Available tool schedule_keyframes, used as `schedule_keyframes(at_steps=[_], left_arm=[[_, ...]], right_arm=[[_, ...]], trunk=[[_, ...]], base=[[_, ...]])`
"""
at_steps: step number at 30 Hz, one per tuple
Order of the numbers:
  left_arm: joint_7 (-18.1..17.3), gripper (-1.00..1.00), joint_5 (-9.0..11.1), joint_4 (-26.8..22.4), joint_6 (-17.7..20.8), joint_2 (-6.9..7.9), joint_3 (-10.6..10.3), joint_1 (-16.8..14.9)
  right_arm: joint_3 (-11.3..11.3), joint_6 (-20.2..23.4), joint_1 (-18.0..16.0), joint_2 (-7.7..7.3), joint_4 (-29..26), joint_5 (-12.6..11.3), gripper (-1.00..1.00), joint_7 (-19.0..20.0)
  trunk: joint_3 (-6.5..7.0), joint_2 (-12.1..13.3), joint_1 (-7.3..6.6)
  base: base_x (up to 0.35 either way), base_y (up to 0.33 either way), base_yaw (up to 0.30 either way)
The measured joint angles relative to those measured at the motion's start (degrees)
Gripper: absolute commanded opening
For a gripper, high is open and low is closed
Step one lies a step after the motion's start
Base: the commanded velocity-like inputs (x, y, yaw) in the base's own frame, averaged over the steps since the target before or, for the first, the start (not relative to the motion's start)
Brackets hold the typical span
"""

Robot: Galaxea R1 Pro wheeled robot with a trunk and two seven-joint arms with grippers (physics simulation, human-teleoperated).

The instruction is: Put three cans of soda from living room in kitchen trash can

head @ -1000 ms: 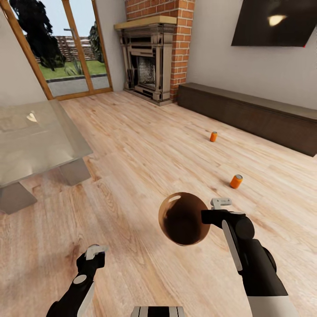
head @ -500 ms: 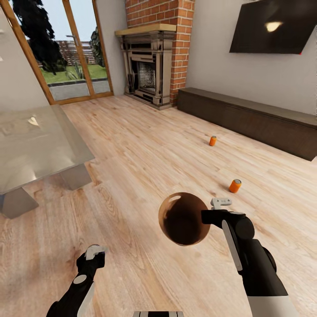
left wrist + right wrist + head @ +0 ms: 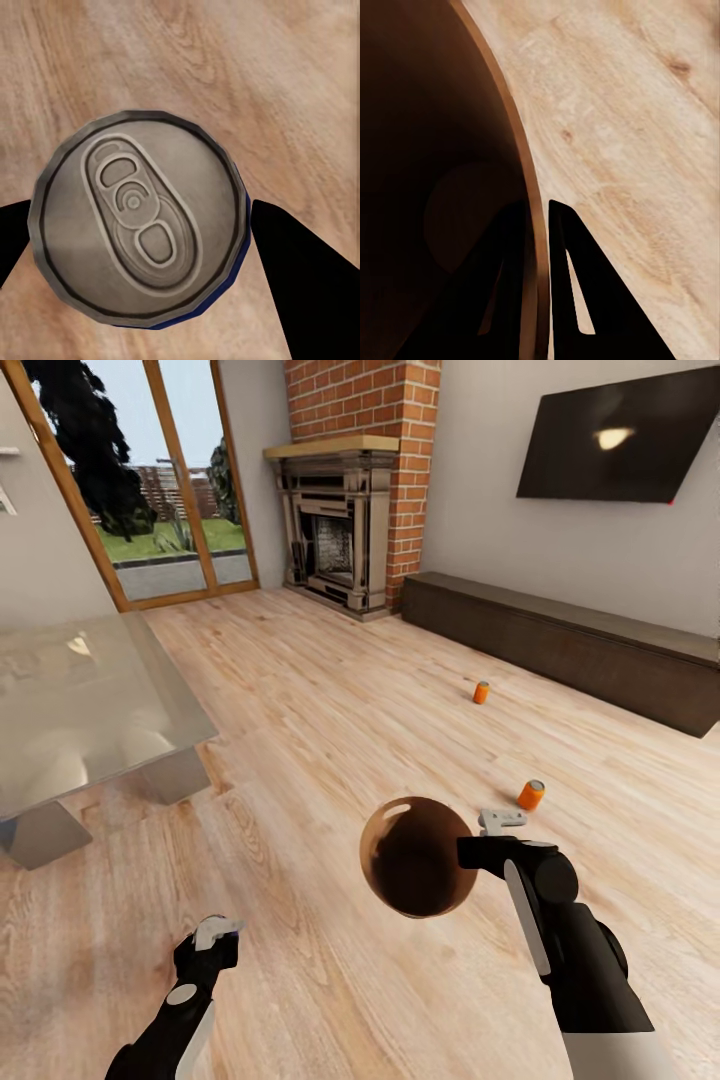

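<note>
Head view | right pincer (image 3: 478, 852) clamps trash can (image 3: 415, 857) rim, inside dark | left pincer (image 3: 139, 225) grips can (image 3: 139, 217)

Grey-topped soda can (image 3: 139, 217) between the left end effector's (image 3: 142, 247) dark fingers (image 3: 300, 277), above wood floor (image 3: 285, 82).

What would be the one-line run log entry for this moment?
place: living room | left end effector: shut on soda can | right end effector: shut on trash can rim | floor: two orange cans
</note>
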Motion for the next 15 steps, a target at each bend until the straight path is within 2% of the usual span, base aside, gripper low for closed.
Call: schedule_keyframes(at_steps=[9, 15], left_arm=[[0.00, -1.00, 0.00, 0.00, 0.00, 0.00, 0.00, 0.00], [0.00, -1.00, 0.01, 0.00, 0.00, 0.00, 0.00, 0.00]], right_arm=[[0.00, 0.00, 0.03, 0.00, 0.00, 0.00, -1.00, 0.00], [0.00, 0.02, 0.02, 0.00, 0.01, 0.04, -1.00, -0.01]], trunk=[[2.44, 3.61, -1.98], [3.00, 3.63, -1.98]], base=[[0.000, 0.000, 0.000], [0.000, 0.000, 0.000]])
